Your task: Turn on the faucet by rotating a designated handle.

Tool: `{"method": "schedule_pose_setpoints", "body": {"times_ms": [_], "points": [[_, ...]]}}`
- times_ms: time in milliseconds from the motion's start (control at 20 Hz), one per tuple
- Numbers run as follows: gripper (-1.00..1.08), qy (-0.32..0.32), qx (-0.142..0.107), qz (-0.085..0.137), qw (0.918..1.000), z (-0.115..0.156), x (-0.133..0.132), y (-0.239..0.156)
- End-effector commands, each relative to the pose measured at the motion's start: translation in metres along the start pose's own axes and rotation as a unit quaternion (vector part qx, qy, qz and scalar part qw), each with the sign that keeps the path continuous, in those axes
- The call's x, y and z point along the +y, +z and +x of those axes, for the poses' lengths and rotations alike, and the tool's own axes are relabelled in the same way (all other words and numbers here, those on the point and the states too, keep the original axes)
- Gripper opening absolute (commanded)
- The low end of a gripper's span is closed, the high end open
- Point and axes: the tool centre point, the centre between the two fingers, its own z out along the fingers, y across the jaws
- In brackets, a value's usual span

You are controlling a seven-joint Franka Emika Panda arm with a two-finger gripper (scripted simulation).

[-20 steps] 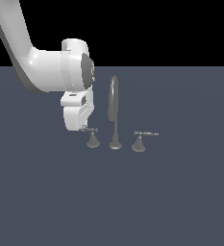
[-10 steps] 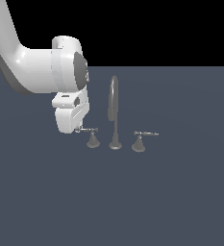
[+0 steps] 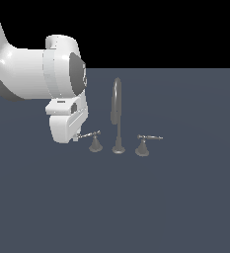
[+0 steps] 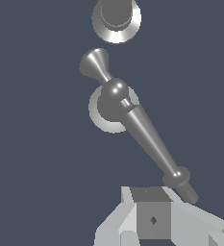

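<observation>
Gripper [image 3: 76,138], opening not discernible, meets the tip of the handle [image 3: 93,137] at centre-left; rotation seemingly barely begun.

The place was a bare simulated scene, not a real room: a flat dark blue-grey bench [image 3: 185,207], black background, only a faucet [image 3: 117,118].

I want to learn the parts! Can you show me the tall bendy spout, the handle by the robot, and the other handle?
gooseneck spout [image 3: 117,106], exterior view, on its upright tube.
near lever handle [image 4: 147,133], wrist view, on the rod's middle.
far lever handle [image 3: 142,149], exterior view, on its cone base.
</observation>
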Motion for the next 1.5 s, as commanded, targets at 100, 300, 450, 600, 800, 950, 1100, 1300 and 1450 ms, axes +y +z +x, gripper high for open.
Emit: {"method": "schedule_pose_setpoints", "body": {"times_ms": [100,300,450,600,800,950,1100,1300,1450], "points": [[-1.0,0.011,0.005,-0.006,0.9999,0.019,0.015,0.002],[-1.0,0.0,-0.001,-0.003,1.0,0.006,0.017,-0.001],[-1.0,0.003,0.001,-0.004,1.0,0.021,0.023,0.0],[-1.0,0.006,0.002,-0.005,1.0,0.035,0.028,0.001],[-1.0,0.01,0.004,-0.006,0.9999,0.055,0.036,0.001],[-1.0,-0.01,-0.005,-0.004,0.9999,0.029,0.039,-0.001],[-1.0,-0.003,-0.002,-0.005,1.0,0.051,0.033,0.0],[-1.0,0.005,0.002,-0.006,1.0,0.08,0.027,0.001],[-1.0,0.011,0.005,-0.007,0.9999,0.101,0.022,0.001]]}}
